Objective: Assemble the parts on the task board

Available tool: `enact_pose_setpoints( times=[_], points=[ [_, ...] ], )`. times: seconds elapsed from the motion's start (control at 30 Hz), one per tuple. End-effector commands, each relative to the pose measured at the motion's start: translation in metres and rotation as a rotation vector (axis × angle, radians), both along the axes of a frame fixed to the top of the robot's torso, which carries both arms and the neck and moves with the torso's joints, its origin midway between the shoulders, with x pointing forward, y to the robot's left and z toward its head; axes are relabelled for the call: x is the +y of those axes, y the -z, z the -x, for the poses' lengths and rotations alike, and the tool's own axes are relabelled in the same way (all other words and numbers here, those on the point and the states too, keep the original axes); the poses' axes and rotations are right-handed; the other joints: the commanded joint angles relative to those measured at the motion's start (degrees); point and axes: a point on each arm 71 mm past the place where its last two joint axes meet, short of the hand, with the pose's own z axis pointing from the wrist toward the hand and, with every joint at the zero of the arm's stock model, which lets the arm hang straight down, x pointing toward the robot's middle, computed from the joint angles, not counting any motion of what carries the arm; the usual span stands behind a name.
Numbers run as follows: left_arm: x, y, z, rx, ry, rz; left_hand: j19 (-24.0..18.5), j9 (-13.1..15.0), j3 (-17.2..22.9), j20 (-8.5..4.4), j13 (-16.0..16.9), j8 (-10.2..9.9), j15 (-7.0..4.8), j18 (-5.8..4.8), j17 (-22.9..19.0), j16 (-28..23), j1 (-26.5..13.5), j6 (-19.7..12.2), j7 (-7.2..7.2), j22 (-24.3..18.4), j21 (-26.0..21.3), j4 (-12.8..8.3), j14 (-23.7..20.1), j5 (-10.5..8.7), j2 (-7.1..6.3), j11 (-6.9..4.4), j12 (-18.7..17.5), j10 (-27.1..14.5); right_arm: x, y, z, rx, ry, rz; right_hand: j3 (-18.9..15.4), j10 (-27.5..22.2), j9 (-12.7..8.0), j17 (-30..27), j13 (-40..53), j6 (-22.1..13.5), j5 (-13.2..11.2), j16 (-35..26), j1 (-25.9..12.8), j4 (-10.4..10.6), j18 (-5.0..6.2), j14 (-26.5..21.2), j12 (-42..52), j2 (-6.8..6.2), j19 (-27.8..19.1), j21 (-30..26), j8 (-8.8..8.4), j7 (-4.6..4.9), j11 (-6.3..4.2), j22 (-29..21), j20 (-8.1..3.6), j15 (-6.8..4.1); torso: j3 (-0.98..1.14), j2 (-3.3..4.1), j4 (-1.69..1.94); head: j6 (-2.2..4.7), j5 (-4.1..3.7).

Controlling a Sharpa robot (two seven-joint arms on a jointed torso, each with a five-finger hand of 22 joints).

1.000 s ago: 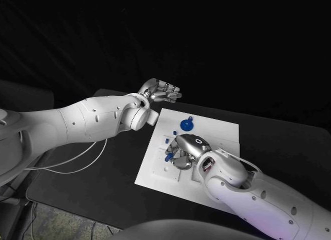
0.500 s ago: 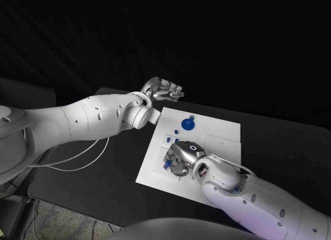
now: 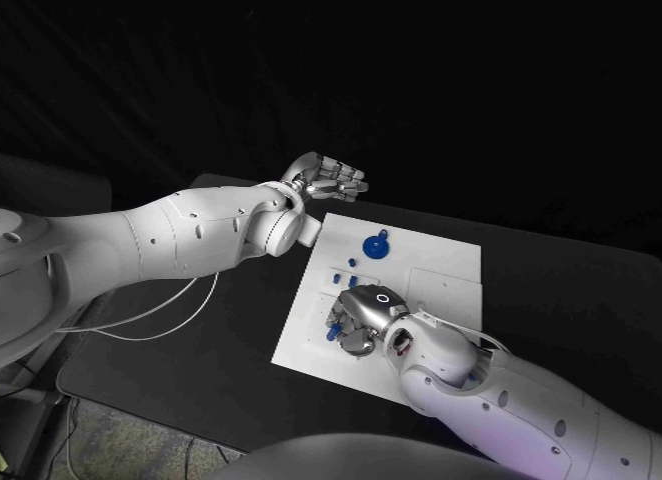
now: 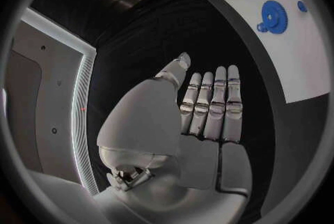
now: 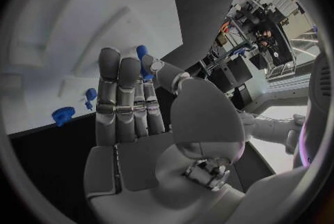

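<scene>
Right hand (image 3: 363, 315) sits low over the near-left part of the white task board (image 3: 432, 265), fingers pointing toward the board's left edge. Right wrist view shows the same hand (image 5: 132, 107) with a small blue part (image 5: 142, 59) pinched between thumb and a fingertip, other fingers straight and close together, board surface right behind them. In the head view a bit of blue (image 3: 336, 330) peeks out at this hand's fingertips; cannot tell if it touches the board.

Left hand (image 3: 325, 180) hangs off the board's far-left corner, above the black table (image 3: 187, 340), well apart from the right hand. Left wrist view: left hand (image 4: 202, 118) has its fingers straight and side by side, thumb alongside, nothing in it.

Blue gear (image 3: 376, 246) lies flat on the far part of the board, a small blue tab at its edge; also seen in the left wrist view (image 4: 274, 14) with a small blue peg (image 4: 301, 6) just beside it. 3 small blue pegs (image 3: 344, 265) stand between the gear and the right hand. Right wrist view also catches the gear (image 5: 62, 116) and a small peg (image 5: 89, 95) near it.
</scene>
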Motion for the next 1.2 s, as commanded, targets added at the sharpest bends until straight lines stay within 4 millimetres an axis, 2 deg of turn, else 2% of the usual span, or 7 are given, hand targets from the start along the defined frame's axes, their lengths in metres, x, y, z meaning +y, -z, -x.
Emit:
enact_pose_setpoints(
  times=[0.03,0.97,1.2],
  points=[
    [-0.0019,-0.0008,0.0001,-0.003,0.013,0.003,0.01,0.05,-0.12,0.23,-0.02,0.21,0.06,0.30,0.02,-0.22,-0.29,-0.13,0.14,-0.08,0.15,0.15,-0.31,-0.08,0.23,-0.10,-0.01,-0.35,-0.0005,0.0003,-0.0003,-0.024,0.011,0.019,0.17,0.41,0.06,-0.04,0.05,0.61,0.09,-0.02,-0.14,-0.40,0.83,-0.05,0.09,0.66,1.85,-0.33,0.20,0.01,0.01,0.11,-0.31,-0.48,-0.01,0.03,0.02,-0.01,-0.01],
    [-0.0013,-0.0006,0.0002,0.000,0.014,0.002,-0.02,0.05,-0.15,0.25,-0.02,0.19,0.08,0.30,0.02,-0.21,-0.30,-0.23,0.17,-0.09,0.14,0.21,-0.33,-0.08,0.18,-0.08,0.01,-0.39,-0.0014,0.0021,0.0014,-0.021,0.019,0.045,0.36,0.49,0.06,-0.03,0.04,0.69,-0.18,0.08,-0.14,-0.48,0.87,-0.03,0.08,0.59,1.90,-0.38,0.19,0.00,-0.01,0.40,-0.32,-0.49,-0.06,-0.02,-0.02,-0.28,0.16],
    [-0.0020,-0.0005,0.0001,0.001,0.015,0.003,-0.02,0.05,-0.15,0.25,-0.02,0.19,0.08,0.30,0.02,-0.21,-0.30,-0.23,0.17,-0.09,0.14,0.21,-0.33,-0.08,0.18,-0.08,0.01,-0.39,0.0014,0.0057,0.0032,-0.036,0.015,0.083,0.25,0.39,0.04,-0.06,0.04,0.61,-0.26,0.06,-0.02,-0.53,0.85,-0.09,0.08,0.63,1.82,-0.48,0.18,0.03,0.02,0.52,-0.30,-0.45,-0.02,0.00,0.07,-0.29,0.06]
  ],
)
